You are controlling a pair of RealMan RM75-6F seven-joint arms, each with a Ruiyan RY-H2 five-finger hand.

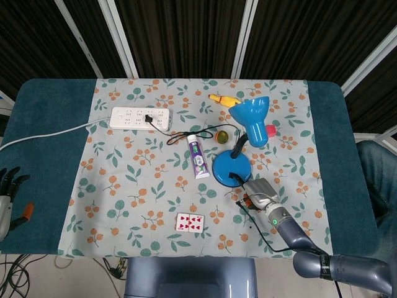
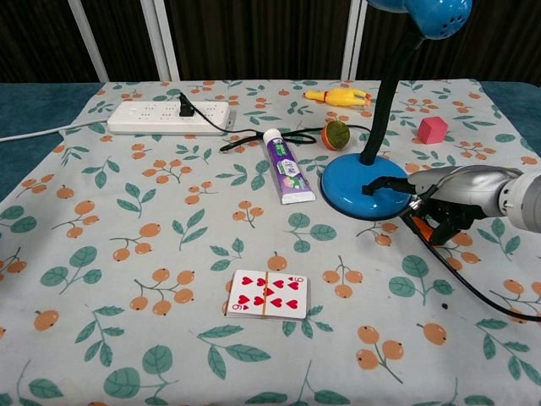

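Looks like the step in hand is working the switch on the blue desk lamp: the right hand sits low at the lamp's round base, with a dark finger stretched out so its tip rests on top of the base, right about where the black switch is. The rest of the fingers look curled in under the palm; there's a bit of orange tucked under them, but I can't tell whether that's part of the hand or something it's holding. So the lamp base lies straight ahead of the fingertips, touching, with the stem rising just beyond and the shade high above the hand. My guess is the next move calls for a small, firm press down without shoving the base sideways, since the base looks free to slide on the cloth. The lamp's cord runs from behind the base to the power strip, so it could snag. A toothpaste tube lies beyond the base on the far side from the hand, and a pack of playing cards lies well off to the hand's inner side, nearer the bench's front edge. The left hand hangs off the bench's other end, fingers spread, holding nothing.
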